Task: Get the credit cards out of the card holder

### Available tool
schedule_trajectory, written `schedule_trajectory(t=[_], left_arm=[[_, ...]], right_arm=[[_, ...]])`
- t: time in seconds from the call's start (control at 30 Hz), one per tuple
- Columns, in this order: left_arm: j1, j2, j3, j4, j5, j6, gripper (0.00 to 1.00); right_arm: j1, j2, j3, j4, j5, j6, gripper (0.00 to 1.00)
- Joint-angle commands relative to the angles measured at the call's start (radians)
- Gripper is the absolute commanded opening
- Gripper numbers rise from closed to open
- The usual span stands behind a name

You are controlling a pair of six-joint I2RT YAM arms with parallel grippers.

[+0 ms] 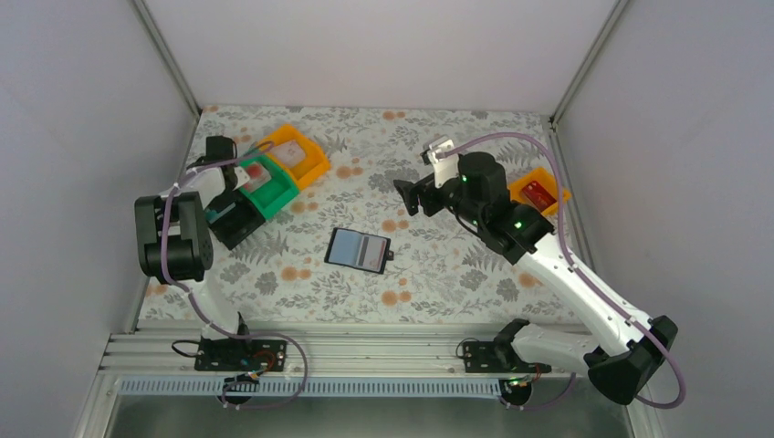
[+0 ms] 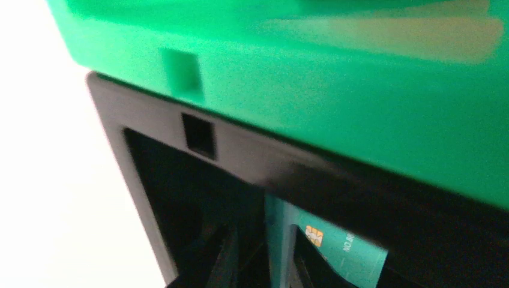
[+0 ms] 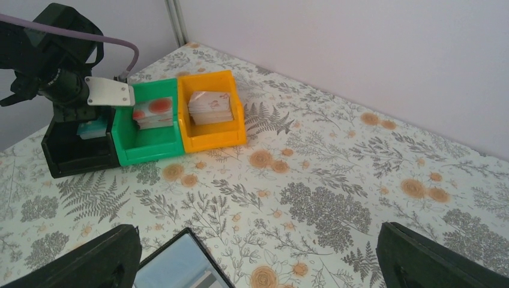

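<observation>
Black right gripper (image 1: 409, 196): jaws spread wide, nothing between them, hanging above the table (image 1: 456, 274) just past the card holder (image 1: 358, 249). Right wrist view puts its fingers (image 3: 78, 264) in the bottom corners, with a corner of the holder low between them.

The holder lies open and flat mid-table, glossy bluish inside facing up, small black tab on its right edge. Neither arm is touching it. Can't tell whether any card sits in its pockets.

Other side: left gripper (image 1: 228, 205) is down at the black tray (image 3: 78, 159), far left. A teal card (image 2: 339, 249) with a gold chip is in that tray, right at the fingers. The jaws are slightly open and opening, not pinching it; the left wrist view is close and blurred.

Black tray touches the green tray (image 3: 150, 150), which touches an orange tray (image 3: 210, 138), all in one row. The green one holds pale cards (image 3: 153, 111) with a red blot on top. The orange one holds another card stack (image 3: 210, 107).

The second orange tray (image 1: 518, 190) is well apart on the right, beside the right arm, with a red card (image 1: 540, 194) in it.
</observation>
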State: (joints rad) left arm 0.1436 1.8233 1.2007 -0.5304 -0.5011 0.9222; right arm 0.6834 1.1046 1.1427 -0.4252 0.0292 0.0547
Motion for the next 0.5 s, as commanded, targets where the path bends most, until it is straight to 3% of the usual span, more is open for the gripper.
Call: schedule_trajectory(t=[0.0,0.13,0.47], left_arm=[[-0.013,-0.029,-0.051,0.098,-0.054,0.04,0.28],[-0.016,-0.014,-0.048,0.061,-0.033,0.038,0.43],[-0.016,-0.069,0.024,-0.081,0.07,0.032,0.65]], right_arm=[[-0.008,-0.004,-0.015,0.03,-0.03,-0.025,0.99],[-0.008,-0.008,-0.016,0.035,-0.034,-0.03,0.99],[-0.01,0.015,-0.007,0.021,-0.063,-0.038,0.99]])
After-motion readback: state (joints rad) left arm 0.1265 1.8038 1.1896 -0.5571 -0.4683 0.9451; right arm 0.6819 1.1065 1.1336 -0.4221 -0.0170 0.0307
